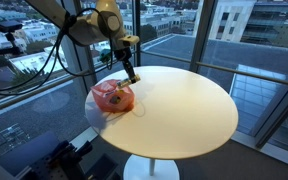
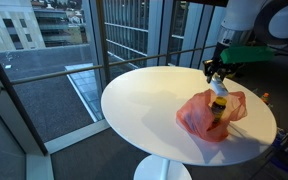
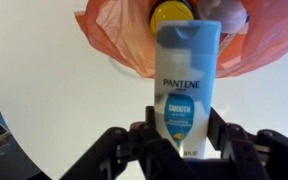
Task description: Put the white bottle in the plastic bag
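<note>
My gripper (image 3: 184, 138) was clamped on the white bottle (image 3: 187, 75), its far end over the open plastic bag (image 3: 109, 35). The bag lay on a round white table (image 1: 189, 105) beside tall windows (image 2: 134, 30).

The arm (image 1: 94, 25) reaches in from above with its wrist bent downward. The end effector (image 3: 184, 135) points steeply down, its dark fingers (image 3: 124, 150) clamped against both sides of a white bottle (image 3: 187, 80).

Round white table (image 1: 184, 110) — tall windows (image 2: 134, 35), city buildings (image 1: 234, 25) outside.
</note>
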Robot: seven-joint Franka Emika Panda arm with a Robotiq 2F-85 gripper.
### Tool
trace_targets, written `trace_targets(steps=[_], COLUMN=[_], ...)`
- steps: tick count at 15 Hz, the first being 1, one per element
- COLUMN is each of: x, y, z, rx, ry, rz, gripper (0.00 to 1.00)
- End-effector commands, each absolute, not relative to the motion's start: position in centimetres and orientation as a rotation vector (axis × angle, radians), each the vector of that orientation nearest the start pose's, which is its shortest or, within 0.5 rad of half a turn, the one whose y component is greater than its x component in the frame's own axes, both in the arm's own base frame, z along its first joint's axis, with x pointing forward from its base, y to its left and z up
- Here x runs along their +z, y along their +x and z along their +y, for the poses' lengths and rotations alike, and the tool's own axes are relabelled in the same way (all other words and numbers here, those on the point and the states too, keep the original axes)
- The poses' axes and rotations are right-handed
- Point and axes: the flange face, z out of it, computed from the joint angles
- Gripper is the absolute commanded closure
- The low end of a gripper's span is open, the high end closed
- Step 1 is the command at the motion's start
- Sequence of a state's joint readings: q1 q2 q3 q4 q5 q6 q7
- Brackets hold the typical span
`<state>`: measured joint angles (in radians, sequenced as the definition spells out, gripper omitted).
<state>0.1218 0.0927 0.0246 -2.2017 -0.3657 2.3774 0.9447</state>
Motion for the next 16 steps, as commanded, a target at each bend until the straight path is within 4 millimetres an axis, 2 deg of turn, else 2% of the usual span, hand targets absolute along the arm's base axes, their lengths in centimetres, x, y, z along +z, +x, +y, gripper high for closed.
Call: trace_targets(steps=[1,5,16], x=[33.9,31.8,30.0], y=[54.8,54.7,52.8], z=[9.3,11.4,15.7], rx=[-0.309,-0.250,-0.167], ry=[-3.218,-3.250,-3.315], rz=[0.854,0.785,0.624], gripper=[0.74,0.74,0.74])
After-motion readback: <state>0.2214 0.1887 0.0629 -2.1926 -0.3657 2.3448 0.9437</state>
